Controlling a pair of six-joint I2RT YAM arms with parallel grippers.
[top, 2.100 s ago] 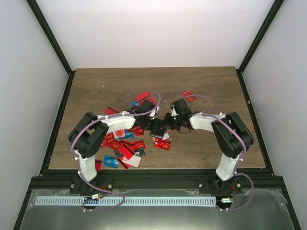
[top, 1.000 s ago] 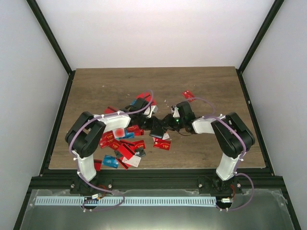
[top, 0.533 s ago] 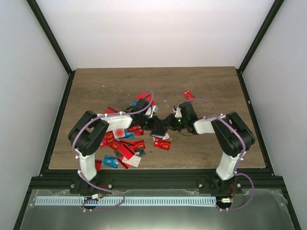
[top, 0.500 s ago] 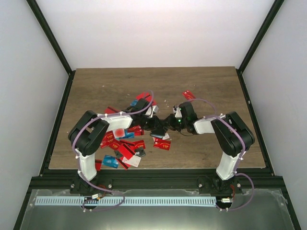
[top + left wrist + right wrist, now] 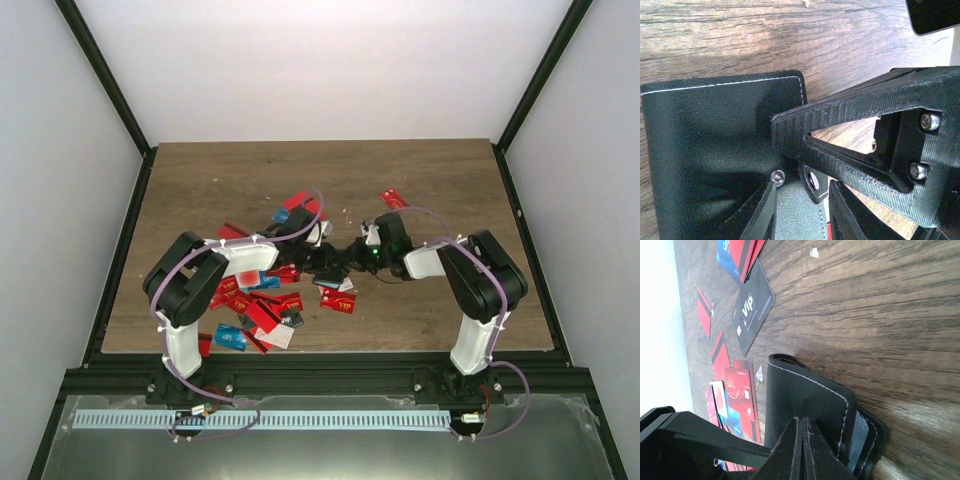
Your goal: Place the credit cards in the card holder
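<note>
The card holder (image 5: pixel 805 390), beside the left end effector (image 5: pixel 800 210), has now been pinched tight by the right end effector (image 5: pixel 802 432), ready for opening.

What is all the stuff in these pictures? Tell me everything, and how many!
table: one, brown wood, under everything.
red cards: many, too piled to count, red, left-middle of the table.
lone red card: one, red, apart at the back right.
blue cards: a few, blue, mixed into the pile.
VIP card: one, black, flat beside the pile.
card holder: one, black, mid-table between the claws.
white scraps: several, tiny, on bare wood.
arms: two, black and white, bolted at the near edge.
left claw: one, black, part open at the card holder.
right claw: one, black, shut, tip on the card holder.
</note>
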